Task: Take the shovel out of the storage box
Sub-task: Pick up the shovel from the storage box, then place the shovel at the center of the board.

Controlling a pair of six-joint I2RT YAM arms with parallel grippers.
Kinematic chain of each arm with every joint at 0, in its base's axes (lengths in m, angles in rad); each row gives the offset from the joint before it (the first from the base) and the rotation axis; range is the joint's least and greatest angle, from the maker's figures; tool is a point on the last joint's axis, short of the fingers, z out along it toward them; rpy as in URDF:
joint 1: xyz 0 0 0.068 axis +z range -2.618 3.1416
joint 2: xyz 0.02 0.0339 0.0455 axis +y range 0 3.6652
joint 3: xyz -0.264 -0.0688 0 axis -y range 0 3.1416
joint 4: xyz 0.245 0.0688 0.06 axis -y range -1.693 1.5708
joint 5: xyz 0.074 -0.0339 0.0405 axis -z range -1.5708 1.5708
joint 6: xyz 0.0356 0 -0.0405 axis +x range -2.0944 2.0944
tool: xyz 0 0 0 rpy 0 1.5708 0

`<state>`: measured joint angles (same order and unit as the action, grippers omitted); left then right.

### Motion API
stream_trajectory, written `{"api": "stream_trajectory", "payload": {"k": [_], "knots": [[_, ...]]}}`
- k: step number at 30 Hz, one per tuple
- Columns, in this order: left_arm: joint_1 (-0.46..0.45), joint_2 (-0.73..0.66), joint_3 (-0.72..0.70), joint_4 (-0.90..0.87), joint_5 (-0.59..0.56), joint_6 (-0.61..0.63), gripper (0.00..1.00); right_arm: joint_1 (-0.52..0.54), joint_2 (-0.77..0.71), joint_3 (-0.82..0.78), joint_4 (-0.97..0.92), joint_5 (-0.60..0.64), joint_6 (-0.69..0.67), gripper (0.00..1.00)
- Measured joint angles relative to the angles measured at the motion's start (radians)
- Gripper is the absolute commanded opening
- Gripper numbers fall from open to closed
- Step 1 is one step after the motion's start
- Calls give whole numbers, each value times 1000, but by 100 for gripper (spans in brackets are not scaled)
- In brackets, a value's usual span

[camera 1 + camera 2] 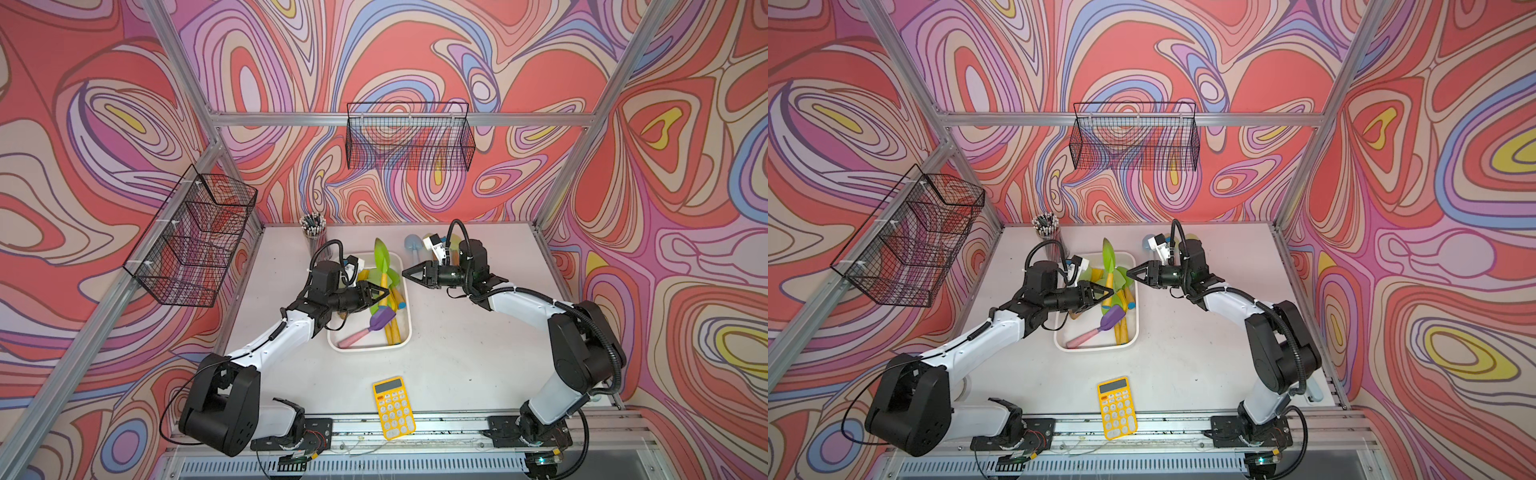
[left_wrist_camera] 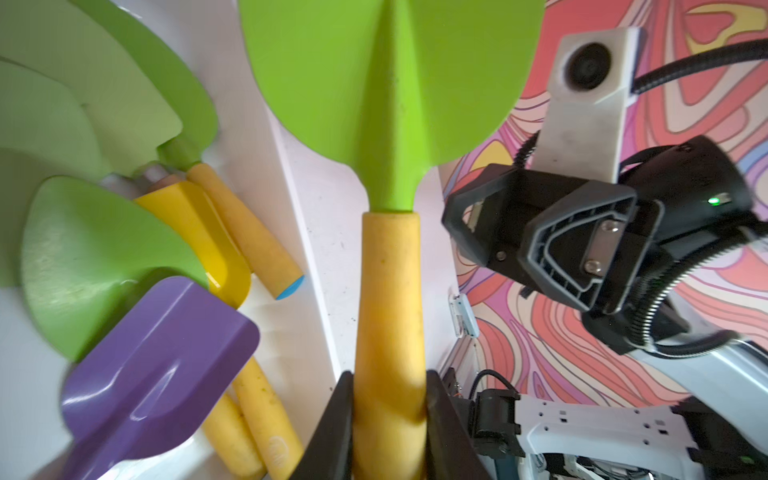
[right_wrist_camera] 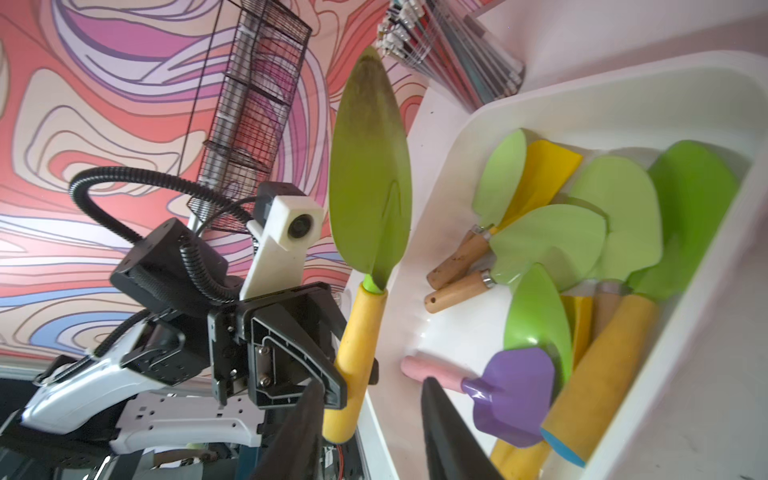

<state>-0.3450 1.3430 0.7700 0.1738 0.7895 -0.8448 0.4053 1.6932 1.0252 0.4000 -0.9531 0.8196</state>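
Both top views looked steeply down from high up front, covering the whole tabletop (image 1: 478,353). The wrist cams sat way closer, facing each other across the storage box (image 2: 249,137). The left wrist view had the right arm (image 2: 706,374) at frame right, and the right wrist view had the left arm (image 3: 75,399) lower left.

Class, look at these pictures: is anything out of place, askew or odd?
The yellow calculator lies skewed at the front edge of the table, its near end over the metal rail. One green shovel, clamped in the left gripper, is raised over the storage box; other shovels lie inside and a few on the table beyond it.
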Motion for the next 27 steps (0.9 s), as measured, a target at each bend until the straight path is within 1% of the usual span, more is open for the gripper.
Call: {"api": "stream_trajectory", "payload": {"k": [3,9,18,22,27], "knots": [[0,0,-10,94,40,-60,0,4,19,-6,122,-46,70,44],[0,0,-16,207,95,-127,0,9,85,-16,347,-107,204,45],[0,8,-40,279,137,-178,0,12,223,-9,668,-152,439,43],[0,19,-45,302,146,-192,0,21,260,10,776,-161,518,42],[0,28,-47,325,153,-208,0,33,268,22,837,-171,563,39]]}}
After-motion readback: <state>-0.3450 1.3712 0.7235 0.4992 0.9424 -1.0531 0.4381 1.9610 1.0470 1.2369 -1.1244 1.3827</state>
